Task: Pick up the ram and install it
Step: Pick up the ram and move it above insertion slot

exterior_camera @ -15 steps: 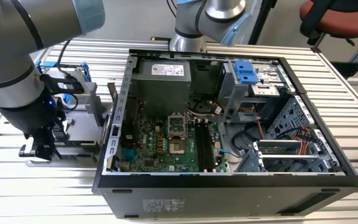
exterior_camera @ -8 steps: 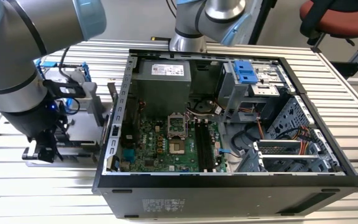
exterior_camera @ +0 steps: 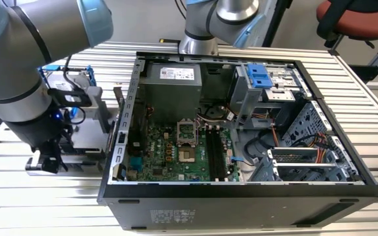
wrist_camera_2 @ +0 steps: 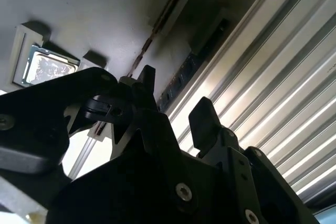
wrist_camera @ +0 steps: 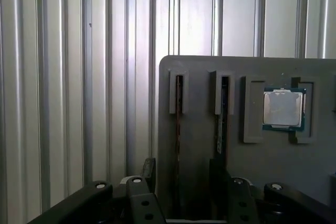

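Ribbed metal tabletop (wrist_camera: pixel 79 77), downward-pointing claw (wrist_camera: pixel 184 167) spread wide over ram (wrist_camera: pixel 178 119).

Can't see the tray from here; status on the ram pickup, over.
Gripper open, low over grey tray. Ram on edge in its slot, between the fingers, not gripped. Neighbouring slot close to one finger.

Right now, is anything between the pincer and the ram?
Nothing visible. The open pincer hangs above the gray tray, lined up over the ram, which stands on edge in its slot. A second stick stands in the neighbouring slot.
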{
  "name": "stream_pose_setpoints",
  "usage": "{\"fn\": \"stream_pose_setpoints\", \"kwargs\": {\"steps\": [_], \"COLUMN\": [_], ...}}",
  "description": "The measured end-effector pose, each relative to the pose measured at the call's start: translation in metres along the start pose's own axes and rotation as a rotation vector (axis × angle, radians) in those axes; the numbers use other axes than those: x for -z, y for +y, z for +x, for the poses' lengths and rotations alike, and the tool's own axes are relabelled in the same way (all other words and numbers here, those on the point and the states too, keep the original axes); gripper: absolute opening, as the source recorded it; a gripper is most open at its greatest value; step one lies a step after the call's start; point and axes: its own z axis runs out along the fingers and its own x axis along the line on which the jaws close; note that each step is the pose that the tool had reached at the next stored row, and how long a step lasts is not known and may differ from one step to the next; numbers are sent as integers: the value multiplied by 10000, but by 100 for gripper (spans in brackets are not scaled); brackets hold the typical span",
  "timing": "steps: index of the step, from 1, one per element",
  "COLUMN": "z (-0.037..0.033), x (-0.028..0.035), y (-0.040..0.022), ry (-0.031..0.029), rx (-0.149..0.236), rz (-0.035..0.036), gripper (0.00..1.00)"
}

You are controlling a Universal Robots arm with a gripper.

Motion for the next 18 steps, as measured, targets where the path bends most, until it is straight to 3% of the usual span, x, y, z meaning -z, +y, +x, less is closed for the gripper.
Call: {"fn": "stream_pose_setpoints", "kwargs": {"steps": [11, 14, 18], "z": [4, 41, 29], "x": [-94, -132, -142], "y": [7, 7, 9], "ry": [1, 1, 0], "rx": [0, -1, 0], "rz": [-2, -1, 0], "gripper": [100, 100, 100]}}
